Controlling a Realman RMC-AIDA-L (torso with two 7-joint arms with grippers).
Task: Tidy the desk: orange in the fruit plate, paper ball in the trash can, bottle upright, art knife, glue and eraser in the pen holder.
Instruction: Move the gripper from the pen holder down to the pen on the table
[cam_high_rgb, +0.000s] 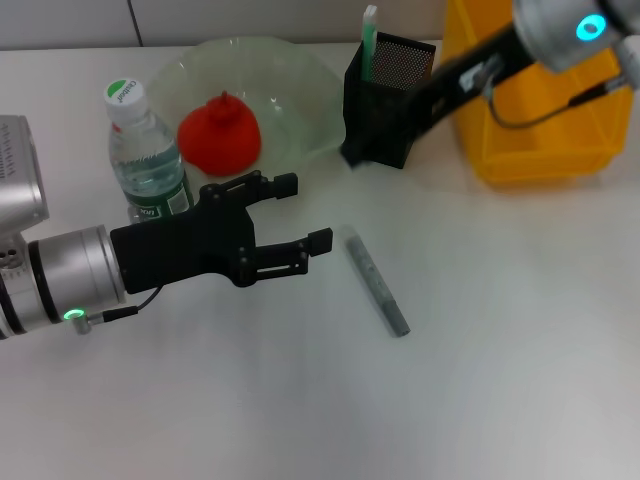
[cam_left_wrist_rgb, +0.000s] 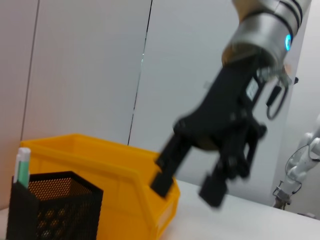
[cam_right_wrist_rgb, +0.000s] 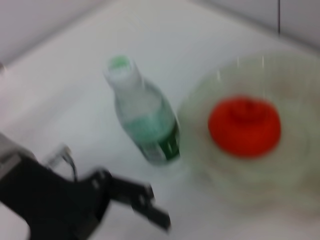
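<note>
Claw fingers spread apart and empty, my left claw hovers at centre-left of the head view, just beside the grey stick lying on the counter. My right claw, also apart, hangs by the pen holder at upper right. Done so far, I judge: orange in the fruit plate, bottle upright, one green-tipped stick in the holder. The grey stick is left. I see no eraser or paper ball; the trash can shows nothing inside.
</note>
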